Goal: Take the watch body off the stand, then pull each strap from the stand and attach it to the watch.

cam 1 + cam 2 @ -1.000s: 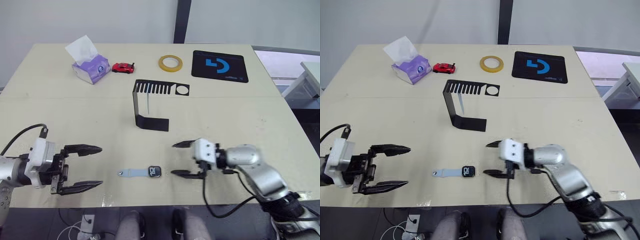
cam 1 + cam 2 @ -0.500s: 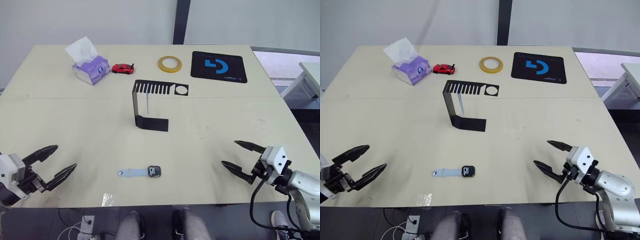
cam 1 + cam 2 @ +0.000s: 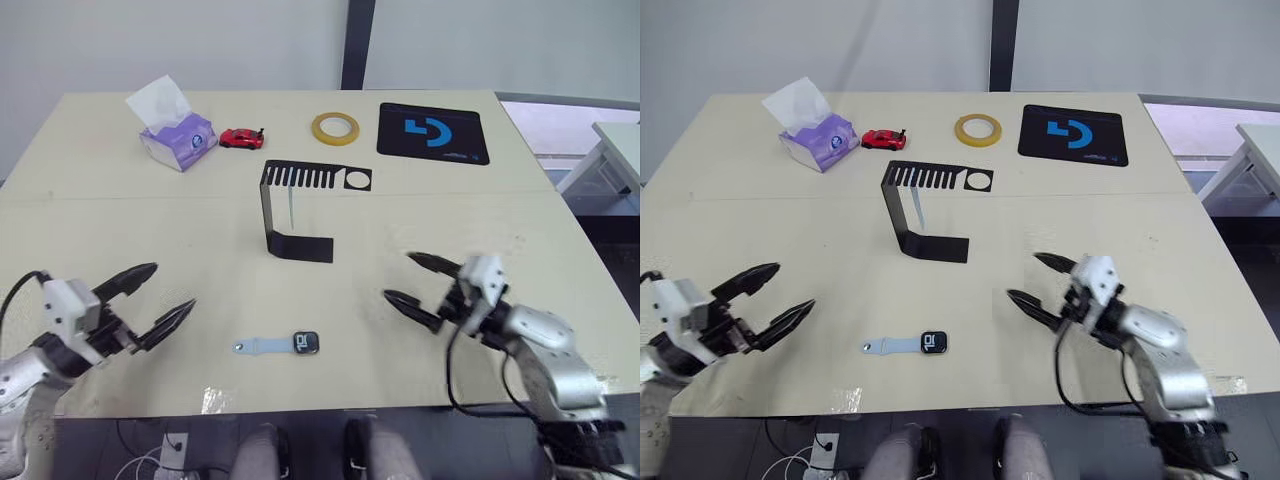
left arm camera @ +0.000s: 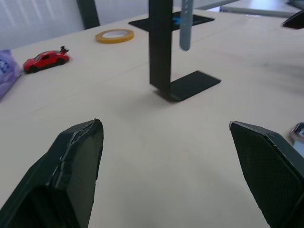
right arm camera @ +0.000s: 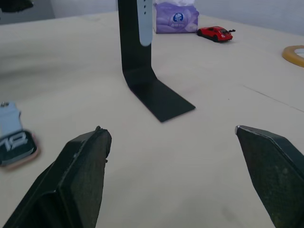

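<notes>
Watch body (image 3: 307, 342), one strap (image 3: 264, 346) attached, lies on the near tabletop (image 3: 480, 215); second strap (image 4: 185, 23) hangs from the stand (image 3: 296, 205); of both released grippers, the right should hold the stand's base and the left should approach the strap squarely and pull it straight out.

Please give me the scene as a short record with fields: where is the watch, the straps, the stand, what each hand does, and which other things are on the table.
watch: flat on the table, near the front edge, off the stand
attached strap: joined to the watch, pointing toward the robot's left
second strap: hangs from the top plate of the stand
stand: upright, mid-table
left hand: open, holds nothing
right hand: open, holds nothing
other things: tissue box, red toy car, yellow tape ring, black mat, all along the far side
</notes>
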Robot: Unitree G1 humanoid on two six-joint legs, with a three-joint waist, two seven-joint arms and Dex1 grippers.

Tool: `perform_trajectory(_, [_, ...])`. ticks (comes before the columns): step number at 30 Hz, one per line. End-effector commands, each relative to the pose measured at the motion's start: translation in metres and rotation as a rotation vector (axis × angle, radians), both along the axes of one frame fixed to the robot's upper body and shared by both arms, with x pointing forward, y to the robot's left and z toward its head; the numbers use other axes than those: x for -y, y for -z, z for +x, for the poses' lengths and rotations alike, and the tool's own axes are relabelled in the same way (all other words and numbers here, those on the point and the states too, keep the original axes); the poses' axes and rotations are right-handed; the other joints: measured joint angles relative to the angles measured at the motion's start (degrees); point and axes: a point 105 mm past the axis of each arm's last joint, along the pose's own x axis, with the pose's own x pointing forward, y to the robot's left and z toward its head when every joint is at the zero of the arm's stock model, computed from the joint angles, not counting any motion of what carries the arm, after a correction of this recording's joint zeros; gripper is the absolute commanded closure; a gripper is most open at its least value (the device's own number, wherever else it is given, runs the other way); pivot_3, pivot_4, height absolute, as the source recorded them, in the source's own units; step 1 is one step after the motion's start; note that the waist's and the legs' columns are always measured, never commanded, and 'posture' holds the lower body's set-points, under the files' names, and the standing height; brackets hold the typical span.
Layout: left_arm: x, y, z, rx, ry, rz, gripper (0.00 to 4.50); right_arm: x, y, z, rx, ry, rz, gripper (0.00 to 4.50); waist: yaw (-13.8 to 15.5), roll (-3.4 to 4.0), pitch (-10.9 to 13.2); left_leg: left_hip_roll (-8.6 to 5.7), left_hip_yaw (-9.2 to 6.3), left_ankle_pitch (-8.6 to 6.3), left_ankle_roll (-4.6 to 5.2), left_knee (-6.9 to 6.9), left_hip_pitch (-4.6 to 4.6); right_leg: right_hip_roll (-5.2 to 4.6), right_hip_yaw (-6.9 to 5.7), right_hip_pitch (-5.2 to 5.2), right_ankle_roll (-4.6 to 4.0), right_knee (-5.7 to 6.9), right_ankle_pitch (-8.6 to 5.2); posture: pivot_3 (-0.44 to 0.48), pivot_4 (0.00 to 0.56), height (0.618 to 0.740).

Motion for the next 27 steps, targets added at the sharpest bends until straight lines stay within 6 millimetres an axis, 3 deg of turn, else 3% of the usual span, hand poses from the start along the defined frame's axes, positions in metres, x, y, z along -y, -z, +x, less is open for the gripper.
perform_trajectory(1, [0.010, -0.014, 0.004, 0.056, -0.021, -0.031, 0.00, -0.026, -0.003, 0.011, 0.005, -0.012, -0.030, 1.36, 0.06, 0.00, 0.00, 0.00, 0.00, 0.00, 0.00, 0.00, 0.00, 0.00, -0.01, 0.00, 0.00, 0.01, 0.00, 0.000, 0.150, 0.740])
perform_trajectory(4, [0.025, -0.016, 0.009, 0.058, -0.015, -0.058, 0.00, -0.054, 0.003, 0.026, -0.013, -0.018, -0.048, 2.97, 0.19, -0.04, -0.03, -0.02, 0.02, 0.01, 0.02, 0.02, -0.01, 0.00, -0.02, 0.00, 0.00, 0.00, 0.00, 0.000, 0.150, 0.740])
perform_trajectory(7, [0.038, -0.018, 0.012, 0.053, -0.003, -0.064, 0.00, -0.068, 0.008, 0.041, -0.024, 0.004, -0.057, 4.45, 0.17, -0.04, -0.03, -0.05, 0.04, 0.03, 0.04, 0.05, -0.05, 0.00, -0.01, 0.00, 0.00, 0.02, 0.00, 0.000, 0.150, 0.740])
perform_trajectory(16, [0.059, -0.016, 0.022, 0.019, -0.025, -0.078, 0.00, -0.085, 0.027, 0.077, -0.066, 0.082, -0.081, 4.45, -0.12, -0.04, -0.02, -0.02, 0.08, 0.05, 0.02, 0.05, -0.08, 0.06, 0.02, -0.06, 0.00, 0.25, 0.00, 0.000, 0.150, 0.740])
perform_trajectory(27, [0.073, -0.025, 0.025, 0.092, -0.081, -0.082, 0.00, -0.092, 0.046, 0.078, -0.121, 0.070, -0.108, 4.45, -0.14, -0.04, -0.03, -0.01, 0.09, 0.06, 0.01, 0.06, -0.11, 0.05, 0.04, -0.08, 0.00, 0.27, 0.00, 0.000, 0.150, 0.740])
